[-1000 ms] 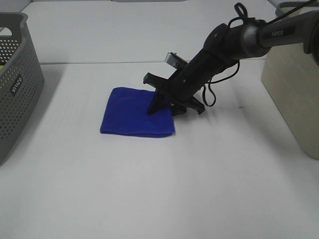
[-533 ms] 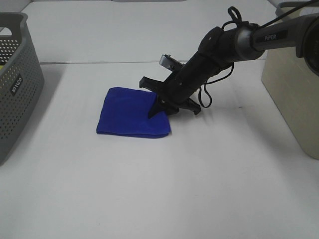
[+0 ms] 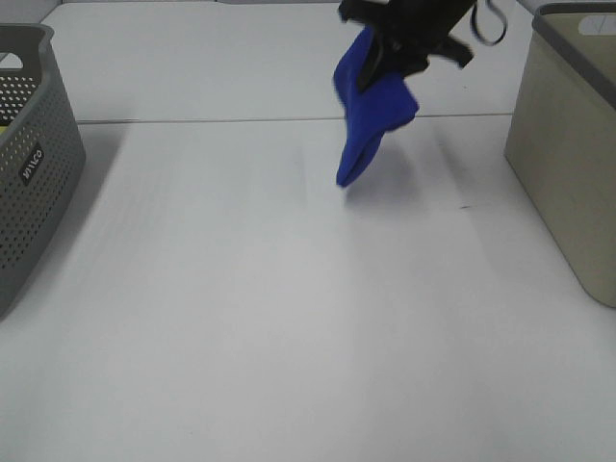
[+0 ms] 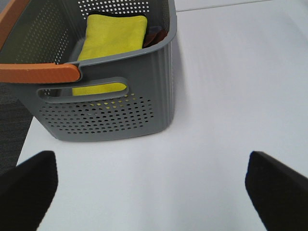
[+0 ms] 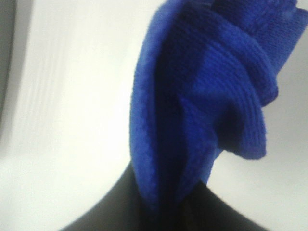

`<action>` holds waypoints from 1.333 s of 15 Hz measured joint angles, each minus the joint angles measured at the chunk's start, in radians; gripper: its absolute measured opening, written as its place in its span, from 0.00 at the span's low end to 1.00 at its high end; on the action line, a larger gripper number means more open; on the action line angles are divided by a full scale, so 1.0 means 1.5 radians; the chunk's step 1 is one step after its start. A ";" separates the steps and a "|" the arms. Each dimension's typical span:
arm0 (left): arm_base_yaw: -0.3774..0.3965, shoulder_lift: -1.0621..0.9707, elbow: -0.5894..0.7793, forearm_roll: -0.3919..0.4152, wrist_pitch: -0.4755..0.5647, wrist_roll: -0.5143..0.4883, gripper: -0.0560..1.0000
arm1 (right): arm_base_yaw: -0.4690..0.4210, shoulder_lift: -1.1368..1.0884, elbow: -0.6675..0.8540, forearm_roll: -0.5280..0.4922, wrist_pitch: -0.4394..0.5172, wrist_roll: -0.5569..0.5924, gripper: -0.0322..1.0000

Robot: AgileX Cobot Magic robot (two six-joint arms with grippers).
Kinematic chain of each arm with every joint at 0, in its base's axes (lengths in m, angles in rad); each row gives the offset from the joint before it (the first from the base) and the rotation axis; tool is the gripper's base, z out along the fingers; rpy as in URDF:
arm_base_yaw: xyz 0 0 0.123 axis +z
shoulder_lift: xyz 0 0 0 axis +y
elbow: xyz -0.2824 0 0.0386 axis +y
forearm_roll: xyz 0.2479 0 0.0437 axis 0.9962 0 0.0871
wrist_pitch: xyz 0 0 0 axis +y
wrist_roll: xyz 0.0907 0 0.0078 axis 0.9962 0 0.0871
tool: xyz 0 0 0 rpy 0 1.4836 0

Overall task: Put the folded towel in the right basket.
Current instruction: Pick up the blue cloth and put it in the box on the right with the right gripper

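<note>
My right gripper (image 3: 390, 43) is shut on the blue folded towel (image 3: 369, 111) and holds it high above the table at the top of the exterior view; the towel hangs down from the jaws, clear of the table. The right wrist view is filled by the towel (image 5: 202, 96), pinched between the dark fingers (image 5: 159, 211). The right basket (image 3: 573, 144), beige-grey, stands at the right edge, to the right of the towel. My left gripper (image 4: 149, 180) is open, its two dark fingertips (image 4: 29, 185) spread wide over the bare table by the left basket.
A grey perforated basket (image 3: 29, 154) stands at the left edge; the left wrist view shows it (image 4: 106, 103) with an orange handle (image 4: 41, 72) and a yellow towel (image 4: 113, 41) inside. The white table (image 3: 289, 318) lies between the two baskets.
My right gripper has closed on the blue towel and lifted it off the table, moving up and to the right. The towel no longer lies flat; it hangs from the jaws.
</note>
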 joint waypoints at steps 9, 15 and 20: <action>0.000 0.000 0.000 0.002 0.000 0.000 0.99 | -0.303 -0.271 0.085 -0.144 0.012 0.023 0.15; 0.000 0.000 0.000 0.002 0.000 0.000 0.99 | -0.344 -0.269 0.283 -0.224 -0.008 0.011 0.45; 0.000 0.000 0.000 0.002 0.000 0.000 0.99 | -0.335 -0.261 0.288 -0.236 0.003 0.015 0.97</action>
